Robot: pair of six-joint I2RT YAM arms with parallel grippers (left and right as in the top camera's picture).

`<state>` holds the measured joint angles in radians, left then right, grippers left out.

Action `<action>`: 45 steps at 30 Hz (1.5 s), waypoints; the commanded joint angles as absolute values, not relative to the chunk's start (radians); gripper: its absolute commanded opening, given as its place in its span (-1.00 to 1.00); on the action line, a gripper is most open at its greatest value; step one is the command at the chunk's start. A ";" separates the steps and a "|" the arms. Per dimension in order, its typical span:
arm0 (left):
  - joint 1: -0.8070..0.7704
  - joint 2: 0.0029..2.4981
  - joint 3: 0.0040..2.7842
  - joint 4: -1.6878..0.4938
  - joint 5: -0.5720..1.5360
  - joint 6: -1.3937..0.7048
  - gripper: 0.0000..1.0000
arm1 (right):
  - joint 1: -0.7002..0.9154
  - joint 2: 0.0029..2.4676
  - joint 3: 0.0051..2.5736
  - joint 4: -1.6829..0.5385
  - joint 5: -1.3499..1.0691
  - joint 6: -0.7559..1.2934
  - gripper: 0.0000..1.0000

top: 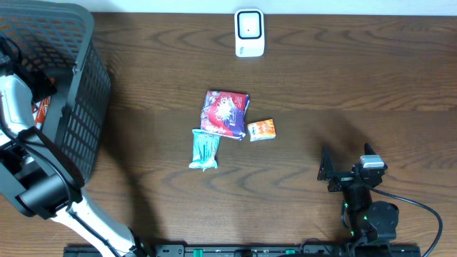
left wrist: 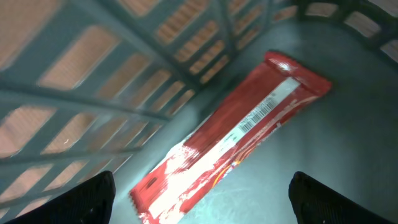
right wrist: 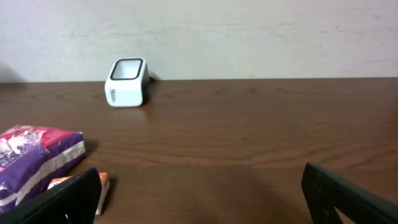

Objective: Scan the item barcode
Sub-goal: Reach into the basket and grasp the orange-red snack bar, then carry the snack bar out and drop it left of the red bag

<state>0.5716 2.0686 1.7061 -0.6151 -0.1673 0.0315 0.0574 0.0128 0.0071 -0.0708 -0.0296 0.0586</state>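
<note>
- Left pincer (left wrist: 200,198) gapes wide inside basket (left wrist: 93,74), hovering over red packet (left wrist: 236,134), gripping nothing.
- Right pincer (right wrist: 202,199) spread wide, empty, above worktop (right wrist: 249,137), facing scanner (right wrist: 126,82).

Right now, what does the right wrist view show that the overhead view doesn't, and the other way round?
Only the right wrist view: nothing.
Only the overhead view: the basket, the teal packet and the left arm.
Both: the scanner, the purple packet, the orange packet, the table and the wall behind it.
</note>
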 commanded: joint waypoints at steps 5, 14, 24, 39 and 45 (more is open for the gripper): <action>0.572 2.146 1.702 -0.574 -0.070 0.120 0.78 | 0.064 0.010 0.006 -0.075 -0.028 0.047 0.98; 0.573 2.229 1.701 -0.558 -0.033 0.124 0.78 | 0.064 0.010 0.006 -0.075 -0.028 0.047 0.98; 0.574 2.244 1.700 -0.614 -0.033 0.123 -0.51 | 0.064 0.010 0.006 -0.075 -0.028 0.047 0.98; 0.572 1.877 1.701 -0.672 0.041 -0.253 -0.86 | 0.064 0.010 0.006 -0.075 -0.028 0.047 0.99; 0.572 1.612 1.701 -0.604 0.276 -0.356 -0.86 | 0.064 0.010 0.006 -0.075 -0.028 0.047 0.98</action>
